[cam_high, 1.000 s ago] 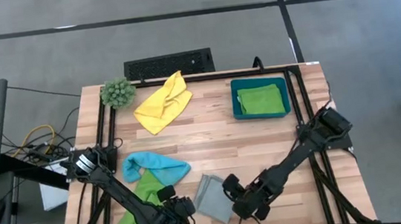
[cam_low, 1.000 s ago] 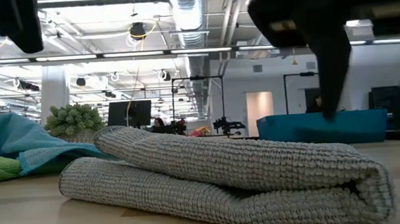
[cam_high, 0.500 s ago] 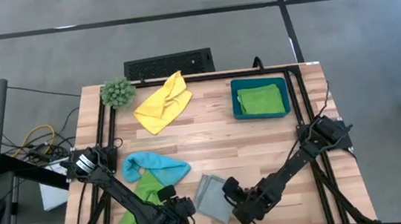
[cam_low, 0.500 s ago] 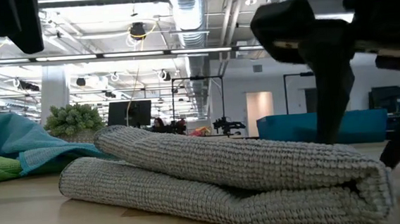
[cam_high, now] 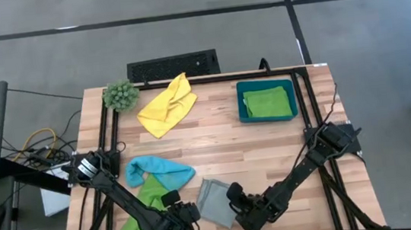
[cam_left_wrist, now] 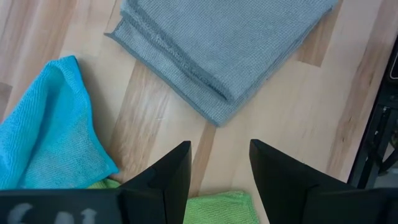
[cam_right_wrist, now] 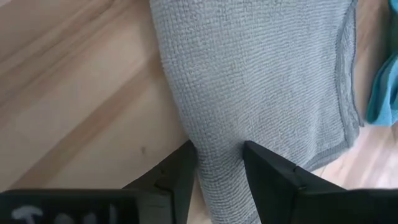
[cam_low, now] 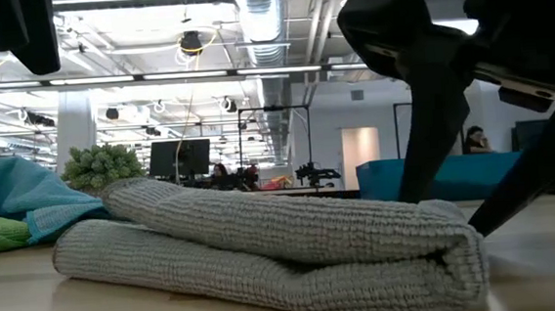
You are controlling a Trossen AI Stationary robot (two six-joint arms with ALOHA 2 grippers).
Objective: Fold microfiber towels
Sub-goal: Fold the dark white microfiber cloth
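even, bright overhead light; soft shadows; the low view's dark arms blur near the lens.

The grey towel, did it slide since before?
Yes. In the low view the grey towel has slid left, toward the plant ball, which stayed put. The right end effector straddles its folded end.
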